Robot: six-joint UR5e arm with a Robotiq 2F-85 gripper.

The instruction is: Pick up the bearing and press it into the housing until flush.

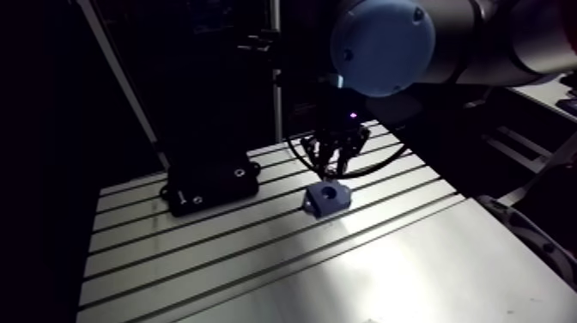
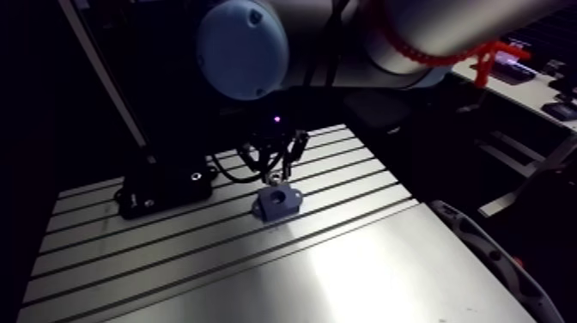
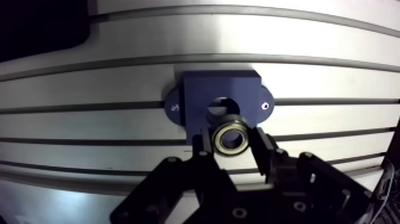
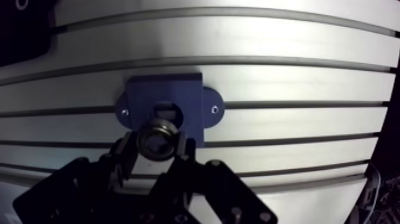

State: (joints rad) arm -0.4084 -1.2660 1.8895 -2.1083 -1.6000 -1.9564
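1. End effector: the gripper is clamped on the bearing, one finger pad on each side of the outer ring, at three and nine o'clock of it. The grip looks even; I see no tilt in the ring.

2. Task item: the bearing is held clear of the table, above the near edge of the housing. Its open face is towards the wrist camera, so I judge that its axis runs along the gripper's approach line, down to the table. As a short ring it has no long axis to speak of.

3. Housing: a dark blue flanged block lying flat on the slotted table. Its bore opens upward and sits at twelve o'clock from the bearing, just ahead of it. The long axis, ear to ear, runs three to nine o'clock, along the table slots.

4. Step in hand: pick-up is complete and alignment over the bore is in progress. Insertion is not begun; the bore shows empty.

5. Next move: in my judgement, a short shift towards twelve o'clock to centre ring over bore, then a straight press down, kept square, until flush. Part of the offset may be camera parallax.

6. Surroundings: in the arm view, a black block lies at nine o'clock of the housing, well apart.
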